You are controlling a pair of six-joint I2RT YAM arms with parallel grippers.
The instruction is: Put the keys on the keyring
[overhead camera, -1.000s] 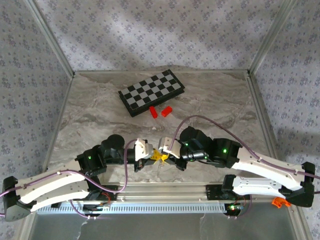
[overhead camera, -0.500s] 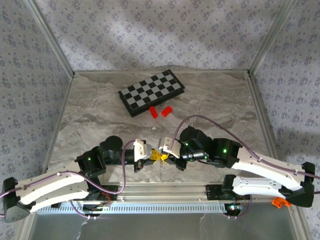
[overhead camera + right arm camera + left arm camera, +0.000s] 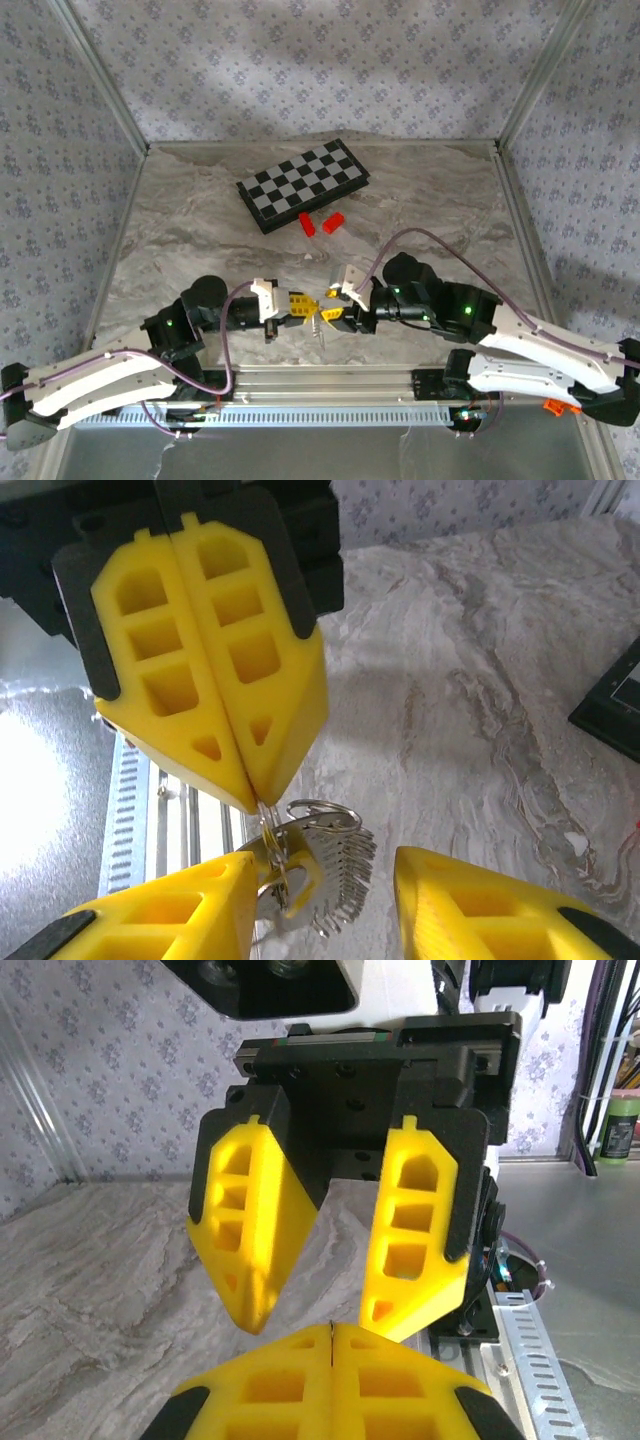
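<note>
Left gripper (image 3: 255,798) pressed together, pinching keyring (image 3: 322,807) at its tips, over the near bench (image 3: 200,220) edge. Toothed key (image 3: 340,875) hangs from keyring. Right gripper (image 3: 312,1320) spread, one finger just beside key.

Yellow left claw (image 3: 257,794), checkered chessboard (image 3: 303,185)

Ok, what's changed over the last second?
The right pincer opened, and the two arms drew apart, the left one backing to the left, the right one to the right. The left pincer stayed shut, keyring hanging from its tips. Chessboard and red blocks unmoved.
</note>
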